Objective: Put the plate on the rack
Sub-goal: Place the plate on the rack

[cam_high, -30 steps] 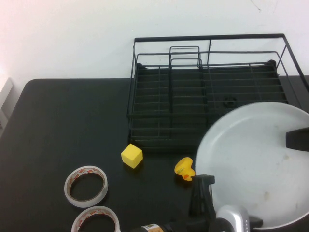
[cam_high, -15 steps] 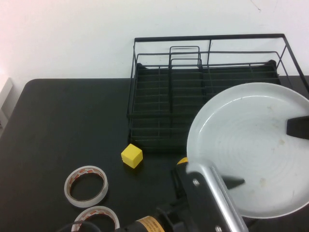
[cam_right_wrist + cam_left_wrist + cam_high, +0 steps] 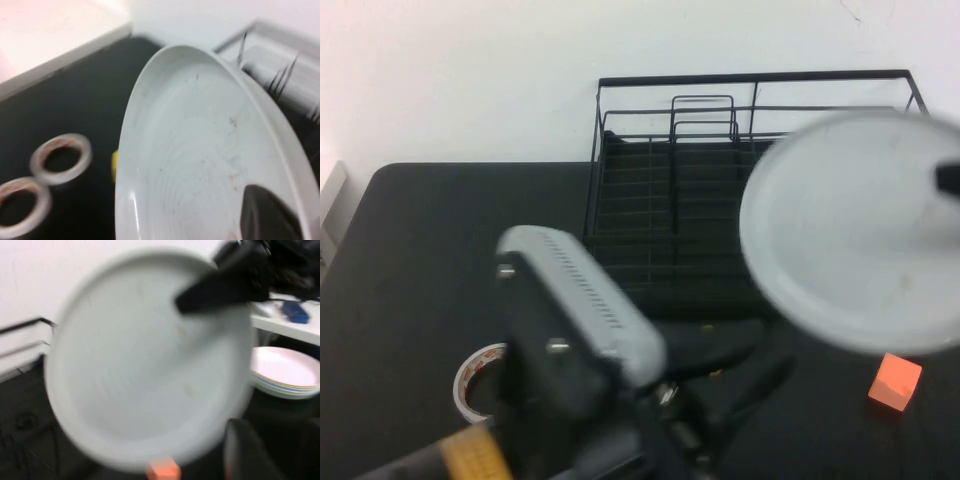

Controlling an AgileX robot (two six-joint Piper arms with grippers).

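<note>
Plate (image 3: 855,230), round, smooth, pale grey, tilted above wire rack (image 3: 680,200), rim pinched by right tool (image 3: 948,180); left tool (image 3: 720,385) high over bench, grip unclear.

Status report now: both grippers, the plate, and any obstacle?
Right gripper shut on the plate, lifted and tilted over the rack. Left gripper high near table front. Nothing blocking the rack.
</note>
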